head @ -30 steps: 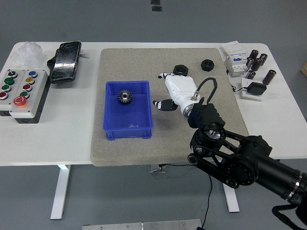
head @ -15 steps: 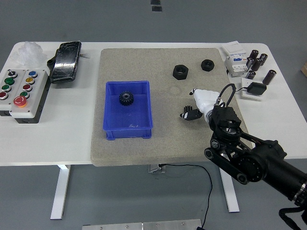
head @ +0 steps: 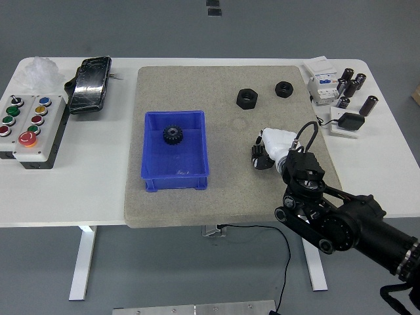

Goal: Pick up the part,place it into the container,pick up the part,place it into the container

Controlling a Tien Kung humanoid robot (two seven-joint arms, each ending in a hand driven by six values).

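A blue bin [head: 175,172] stands on the grey mat [head: 197,85] left of centre, with a black gear [head: 172,134] lying in its far half. Two black nuts lie on the mat's far right part, a larger one [head: 247,98] and a smaller one [head: 283,87]. My right hand [head: 258,157], white with black fingertips, hovers low over the mat to the right of the bin and well in front of the larger nut. Its fingers are loosely bent and closing around a small black ridged part. My left arm is out of view.
A button box [head: 27,125] and a black pouch [head: 90,84] lie at the table's left. A white electrical module [head: 321,85], several dark cylinders [head: 351,84] and a small black block [head: 350,121] sit at the far right.
My right hand has pulled back from beside the larger nut toward the near right of the mat, and its fingers have drawn closer together. The gear, nuts and bin have not moved.
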